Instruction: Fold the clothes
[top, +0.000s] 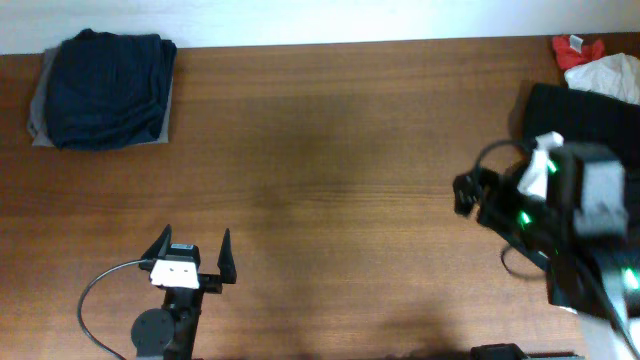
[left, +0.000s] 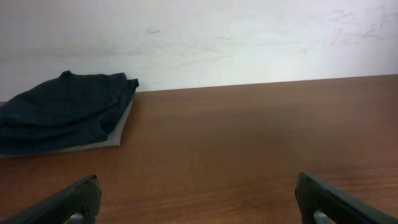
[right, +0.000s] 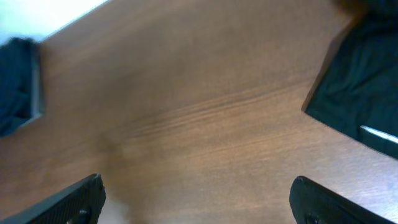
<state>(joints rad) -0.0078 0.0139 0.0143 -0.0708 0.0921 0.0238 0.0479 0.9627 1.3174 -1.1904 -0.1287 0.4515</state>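
Note:
The dark navy garment (top: 105, 85) lies folded in a bundle at the table's far left corner, on top of a smaller grey folded garment (top: 38, 122). It also shows in the left wrist view (left: 62, 112) and at the left edge of the right wrist view (right: 15, 81). My left gripper (top: 196, 236) is open and empty near the front edge, well short of the garment; its fingers (left: 198, 196) frame bare wood. My right gripper (top: 463, 195) is open and empty at the right, its fingers (right: 198, 196) above bare table.
A big black garment (top: 580, 105) lies at the right under my right arm, and shows in the right wrist view (right: 367, 81). A white cloth (top: 608, 75) and a red one (top: 573, 47) lie at the far right corner. A white wall (left: 199, 37) stands behind the table.

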